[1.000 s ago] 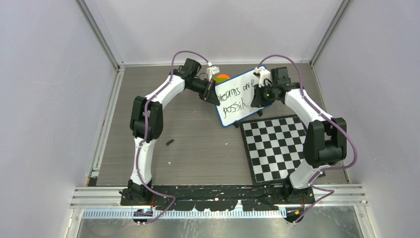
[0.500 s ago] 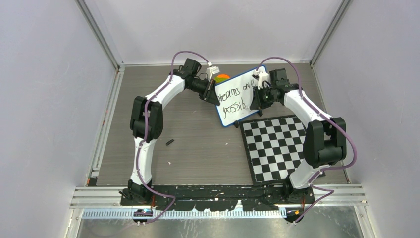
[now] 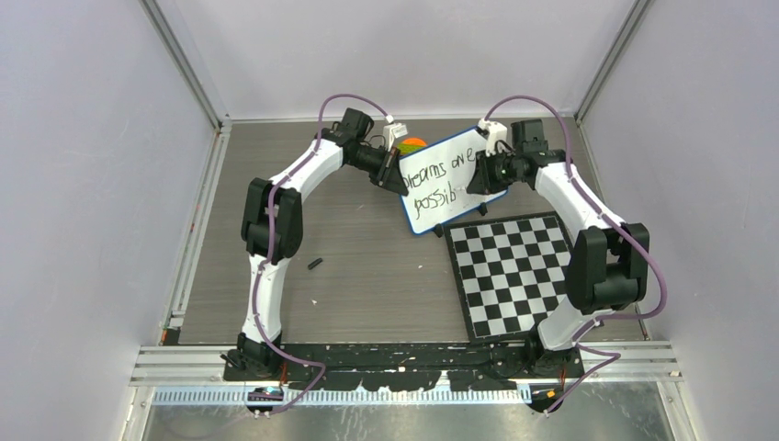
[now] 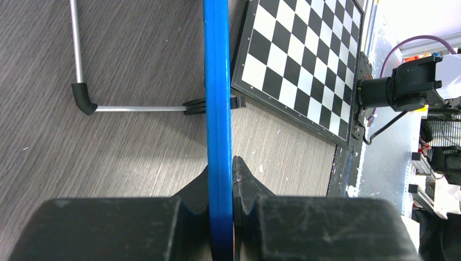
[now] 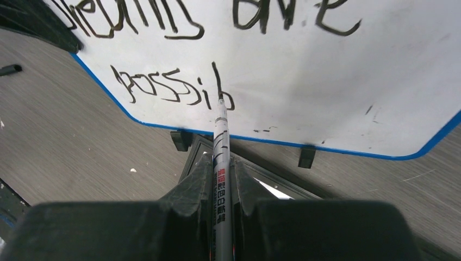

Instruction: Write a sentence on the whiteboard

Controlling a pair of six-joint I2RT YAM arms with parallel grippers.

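Observation:
The whiteboard (image 3: 452, 197) stands tilted at the back of the table, white with a blue rim; the right wrist view shows its face (image 5: 304, 81), and the left wrist view its blue edge (image 4: 217, 81). The sentence (image 3: 435, 184) reads "Dreams are" over "possib" (image 5: 168, 89). My left gripper (image 3: 397, 180) is shut on the board's left edge (image 4: 220, 179). My right gripper (image 3: 479, 175) is shut on a grey marker (image 5: 222, 157). The marker's tip is just off the board by the "b".
A black-and-white checkered board (image 3: 514, 271) lies flat in front of the whiteboard, also in the left wrist view (image 4: 304, 65). A small black cap (image 3: 315, 264) lies on the table left of centre. An orange and green object (image 3: 412, 143) sits behind the whiteboard.
The second line grew from "possih" to "possib". My right gripper moved a little up. The left arm stayed still.

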